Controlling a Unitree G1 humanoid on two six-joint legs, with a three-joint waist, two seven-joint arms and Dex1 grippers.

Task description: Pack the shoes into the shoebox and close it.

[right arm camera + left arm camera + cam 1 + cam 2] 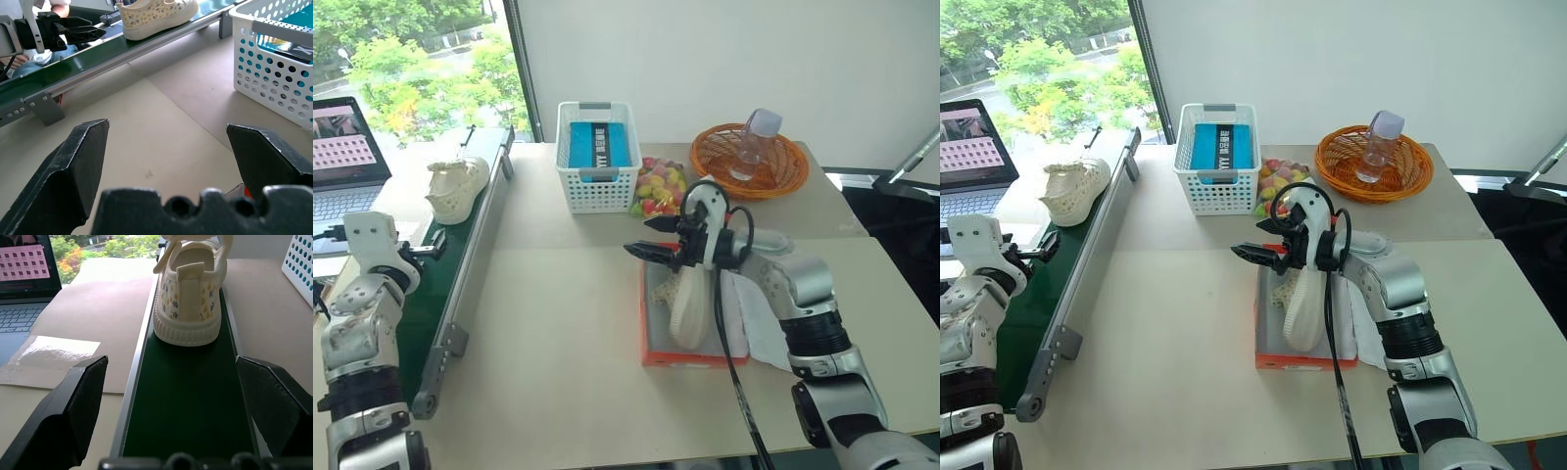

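left gripper (171, 396) jaws apart over conveyor belt (460, 264), empty | right gripper (651, 238) jaws apart above shoebox (680, 357), empty | one shoe (690, 304) in shoebox mid-table (558, 352), other shoe (457, 188) on belt at table's left edge | far edge: white basket (597, 181), wicker bowl (749, 162) holding bottle (754, 142) | laptop (342, 157) far left

Beige tabletop (558, 323). Green conveyor belt in a grey metal frame (460, 284) along its left edge. Open laptop (342, 162) beyond it, screen lit. White plastic lattice basket (597, 157) holding a blue flat box (598, 145). Bag of coloured sweets (658, 186) just beside the basket. Orange wicker bowl (749, 162) holding a clear plastic bottle (752, 142).
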